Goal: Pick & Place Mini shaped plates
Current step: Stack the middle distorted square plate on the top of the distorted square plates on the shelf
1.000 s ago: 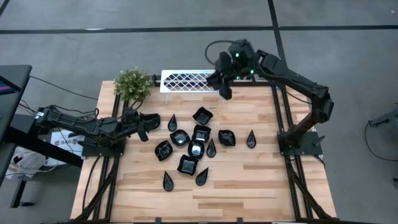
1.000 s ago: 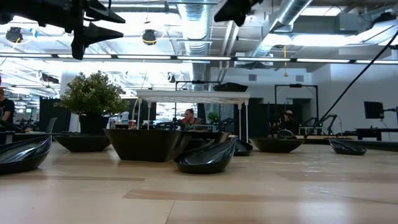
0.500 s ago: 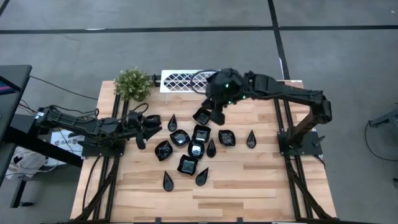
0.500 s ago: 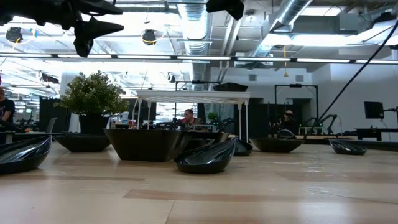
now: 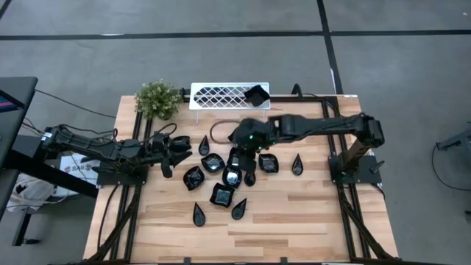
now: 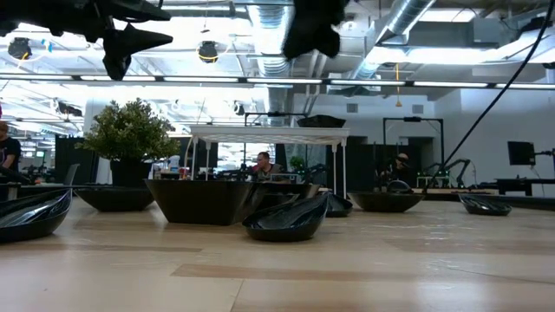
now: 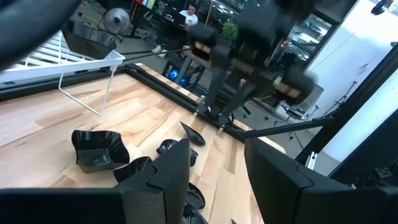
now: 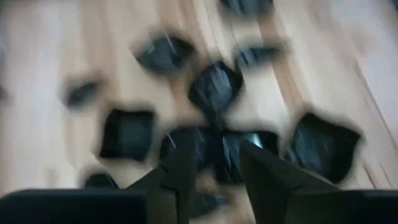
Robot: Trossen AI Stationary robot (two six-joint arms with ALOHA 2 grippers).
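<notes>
one plate [image 5: 255, 95] on tray [image 5: 213, 96]; plates [image 5: 223, 195] clustered mid-table.

Glossy black mini shaped plates [image 5: 221, 193] lie clustered mid-table, with one more plate [image 5: 257, 94] on the white tray's end.

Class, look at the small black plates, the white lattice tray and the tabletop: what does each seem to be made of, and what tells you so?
Small black plates: probably glazed ceramic or glossy plastic, since they show bright highlights.
White lattice tray: likely painted metal or plastic; thin openwork and slim wire legs, matte white.
Tabletop: wood, judging by its visible planks and grain, with a smooth light finish.
</notes>
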